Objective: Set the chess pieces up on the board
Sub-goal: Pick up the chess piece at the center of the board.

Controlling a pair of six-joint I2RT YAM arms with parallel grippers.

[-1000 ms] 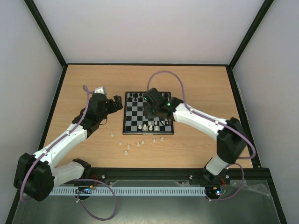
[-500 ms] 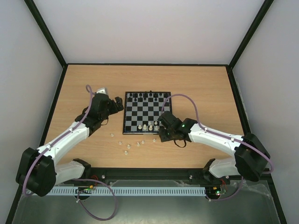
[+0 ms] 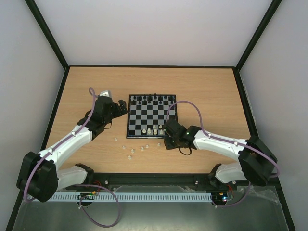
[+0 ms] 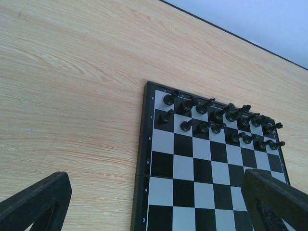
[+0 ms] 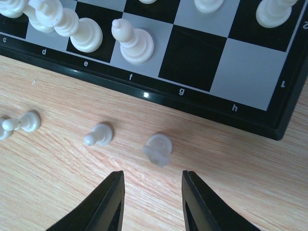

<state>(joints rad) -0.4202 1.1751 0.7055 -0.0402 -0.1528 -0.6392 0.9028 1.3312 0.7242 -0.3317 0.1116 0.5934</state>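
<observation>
Target piece: I read the white knight standing on the table [image 5: 250,192] just off the board [image 5: 144,94], below the g file, as the next pickup; it sits just ahead of my right gripper [image 5: 151,204].
Right fingers: parted with a modest gap, nothing between them, poised near that knight.
Left fingers: my left gripper [image 4: 159,204] is spread wide and empty, looking at the board's far corner where the black chessmen [image 4: 219,122] stand in rows.
Other loose pieces: a pawn [image 5: 98,134] and one more [image 5: 21,122] lie to its left on the table; more white chessmen [image 3: 129,150] are scattered near the board's front edge.
Already placed: a few white pieces [image 5: 132,41] stand on the near rank.
Handling: I'd judge it very light, hard, smooth plastic, so it will likely roll or squirt out under an off-centre pinch.
Where to hold: across the narrow stem, fingers closing square to its length.
</observation>
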